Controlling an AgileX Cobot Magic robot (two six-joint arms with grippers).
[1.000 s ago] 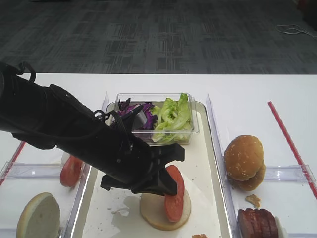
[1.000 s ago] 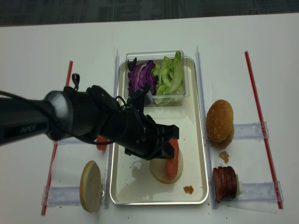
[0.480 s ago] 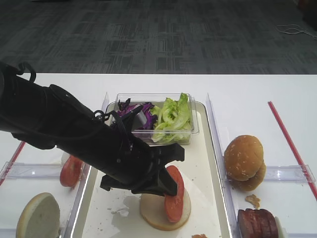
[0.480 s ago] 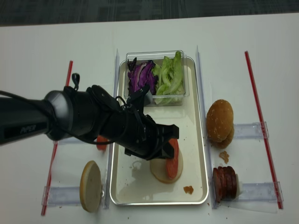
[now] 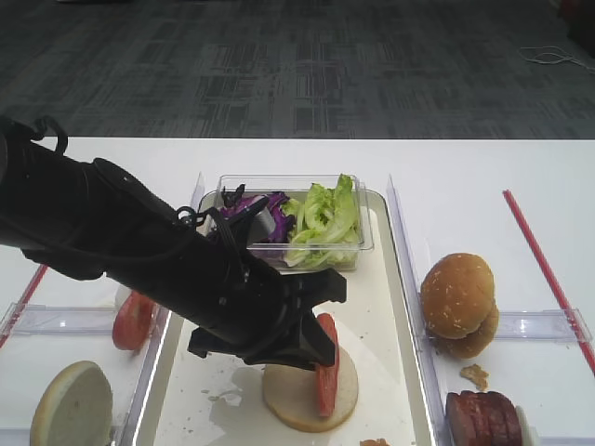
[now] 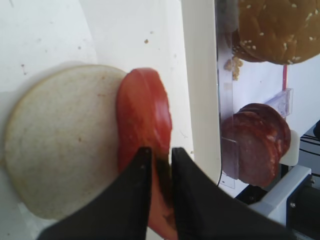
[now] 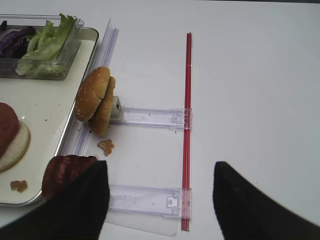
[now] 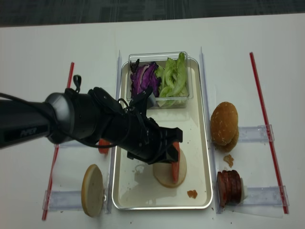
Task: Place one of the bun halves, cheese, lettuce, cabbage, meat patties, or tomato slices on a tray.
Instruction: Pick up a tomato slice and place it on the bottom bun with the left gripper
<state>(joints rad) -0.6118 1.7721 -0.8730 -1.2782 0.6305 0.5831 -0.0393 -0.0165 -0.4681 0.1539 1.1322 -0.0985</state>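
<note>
A few dark red meat patties (image 5: 483,416) are seen standing on edge in a row at the near right, just off the tray (image 5: 395,372). A pale bun half (image 5: 71,407) is seen at the near left on the white table (image 5: 483,177). Another pale bun half (image 5: 293,395) is laid flat on the near part of the tray. A red tomato slice (image 5: 325,376) is stood on its edge on top of this bun. The slice is framed by the two dark fingers (image 6: 135,200) of the left gripper (image 5: 311,348), one on each side. The jaws are set only a little apart, and it cannot be told if the slice is pinched or let go. The big black left arm (image 5: 121,251) is stretched in from the left, over the tray.

Another tomato slice (image 5: 133,321) is seen left of the tray, partly hidden by the arm. Two brown seeded buns (image 5: 457,302) are leaned together right of the tray.

At the far end of the tray a clear plastic box (image 5: 358,228) is set. Purple cabbage (image 5: 256,209) is kept in its left side and green lettuce (image 5: 325,218) in its right side.

The right gripper (image 7: 157,200) is held above the table on the right, near a red strip (image 7: 187,130). Its jaws are spread wide and nothing is held.
</note>
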